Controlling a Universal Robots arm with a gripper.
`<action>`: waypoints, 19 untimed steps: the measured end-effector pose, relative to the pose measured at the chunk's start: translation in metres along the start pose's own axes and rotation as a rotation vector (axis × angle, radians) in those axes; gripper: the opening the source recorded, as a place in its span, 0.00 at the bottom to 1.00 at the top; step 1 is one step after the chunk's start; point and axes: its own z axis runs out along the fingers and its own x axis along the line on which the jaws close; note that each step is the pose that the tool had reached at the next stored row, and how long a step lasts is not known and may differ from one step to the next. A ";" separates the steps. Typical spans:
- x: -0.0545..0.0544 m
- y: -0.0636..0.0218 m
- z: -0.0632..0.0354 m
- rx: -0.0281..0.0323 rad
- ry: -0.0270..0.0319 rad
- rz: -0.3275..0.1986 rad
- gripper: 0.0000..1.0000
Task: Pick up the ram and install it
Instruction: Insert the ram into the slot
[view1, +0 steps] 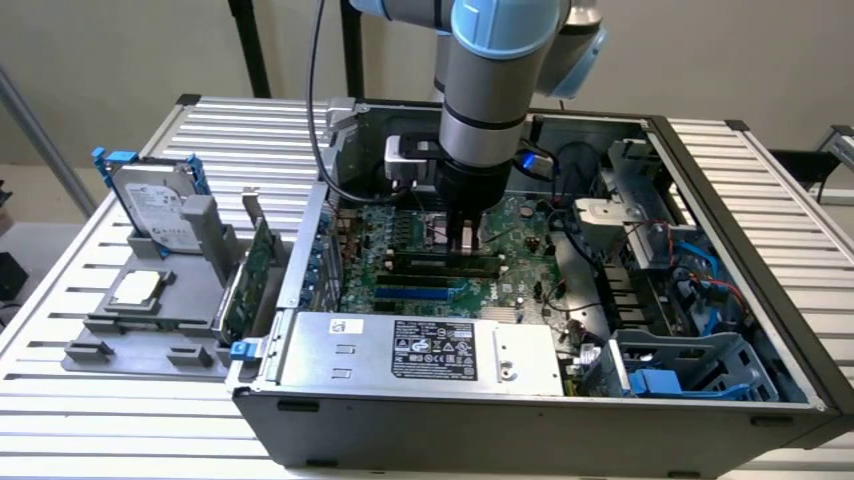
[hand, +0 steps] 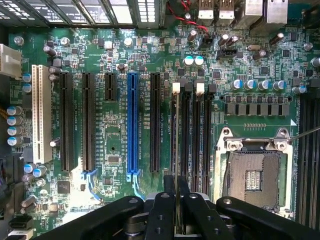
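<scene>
Gripper (hand: 176, 197) fingers clamp the ram (hand: 176, 150) edge-on, pinched along its top edge, standing in a black memory slot (hand: 192, 130) beside the CPU socket (hand: 255, 172). Likely light, stiff, brittle; grip the board edges, not the chips.

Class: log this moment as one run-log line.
hand: shut on ram | position: at memory slots | motherboard: inside open computer case

The exterior view looks down from high in front onto the open computer case (view1: 747, 400); the wrist view faces straight down, close; both share the motherboard (view1: 400, 262) (hand: 115, 60)
</scene>
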 end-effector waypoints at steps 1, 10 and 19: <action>0.000 0.0000 0.0000 0.0000 0.0001 0.000 0.13; 0.000 0.0003 -0.0078 -0.0005 -0.0001 0.000 0.27; 0.000 0.0057 -0.0196 -0.0004 -0.0001 0.000 0.19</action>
